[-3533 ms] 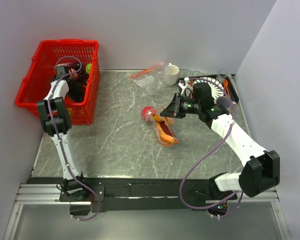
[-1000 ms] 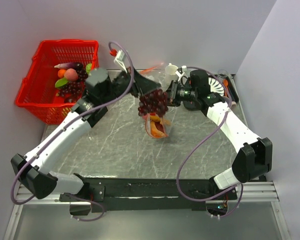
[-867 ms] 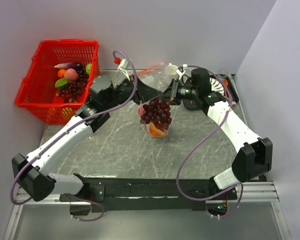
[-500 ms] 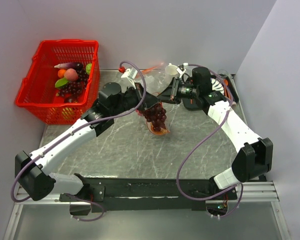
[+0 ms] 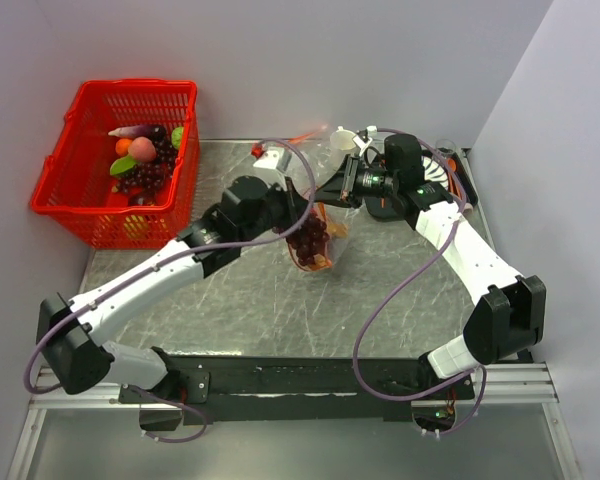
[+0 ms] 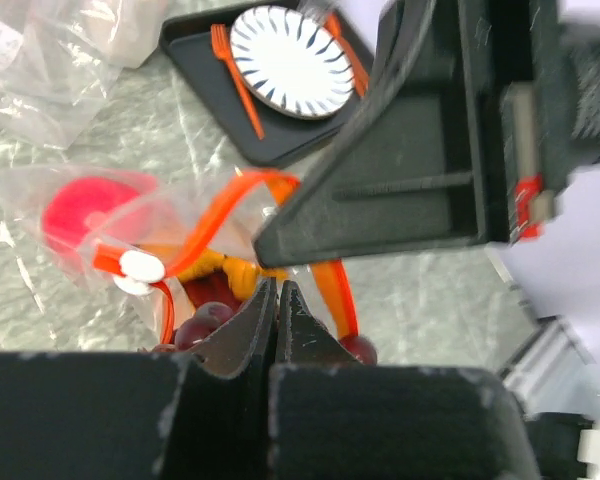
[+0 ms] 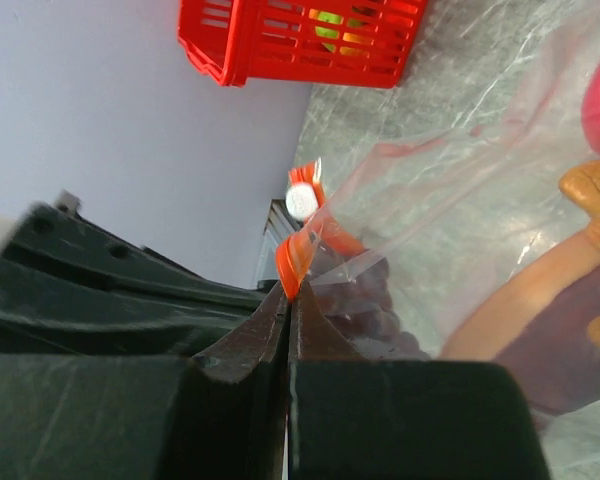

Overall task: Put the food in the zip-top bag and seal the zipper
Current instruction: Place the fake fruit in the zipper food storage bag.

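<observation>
The left fingers [image 6: 248,328], closed on the grape bunch [image 5: 310,236], suspend it in the mouth of the zip-top bag [image 7: 460,170] at the middle of the worktop [image 5: 230,300], directly below them, while the right fingers [image 7: 268,325], closed on the zipper [image 7: 296,258], hold the bag's far rim raised.

Robotics lab — plain partition walls [image 5: 380,60], marbled tabletop [image 5: 240,300], metal mounting rail [image 5: 280,372]

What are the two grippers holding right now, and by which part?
The left gripper holds the grape bunch, apparently by its top end. The right gripper pinches the zip-top bag at its zipper strip.
</observation>
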Robot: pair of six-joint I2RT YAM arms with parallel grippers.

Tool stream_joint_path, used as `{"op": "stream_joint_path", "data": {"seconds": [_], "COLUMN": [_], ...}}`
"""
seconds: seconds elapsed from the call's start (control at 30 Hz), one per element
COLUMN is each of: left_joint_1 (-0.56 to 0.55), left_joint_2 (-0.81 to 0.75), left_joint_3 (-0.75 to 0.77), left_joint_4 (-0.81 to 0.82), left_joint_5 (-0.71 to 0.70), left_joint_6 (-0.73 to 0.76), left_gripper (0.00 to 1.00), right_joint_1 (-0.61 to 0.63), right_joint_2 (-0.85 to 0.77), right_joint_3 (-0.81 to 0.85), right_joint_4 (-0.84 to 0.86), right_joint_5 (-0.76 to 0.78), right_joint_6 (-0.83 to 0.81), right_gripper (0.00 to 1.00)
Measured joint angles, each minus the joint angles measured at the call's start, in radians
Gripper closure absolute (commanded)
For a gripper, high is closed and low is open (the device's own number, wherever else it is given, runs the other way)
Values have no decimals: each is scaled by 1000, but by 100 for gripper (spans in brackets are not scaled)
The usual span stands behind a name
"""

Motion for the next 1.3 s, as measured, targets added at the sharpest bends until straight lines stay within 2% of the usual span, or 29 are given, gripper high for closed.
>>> {"op": "stream_joint_path", "data": {"seconds": [0.23,0.4,0.57,1.03,1.17,1.3], "left_joint_1": [-85,-89,-90,-89,-89,-89], "left_joint_2": [84,180,188,148,132,69], "left_joint_3": [-18,34,44,61,47,-27], "left_joint_4": [13,-63,-105,-81,-24,69], "left_joint_5": [-182,-344,-462,-597,-623,-584], "left_joint_6": [62,19,-38,-108,-112,-135], "left_gripper": [99,99,99,99,99,99], "right_joint_1": [0,0,0,60,100,108], "right_joint_2": [-1,-2,-13,-182,-217,-230], "right_joint_3": [-1,-13,-61,-229,-229,-253], "right_joint_4": [14,18,50,145,152,218], "right_joint_5": [0,12,23,174,211,216], "right_joint_6": [38,43,80,293,358,427], "right_gripper": [99,99,100,100,100,100]}}
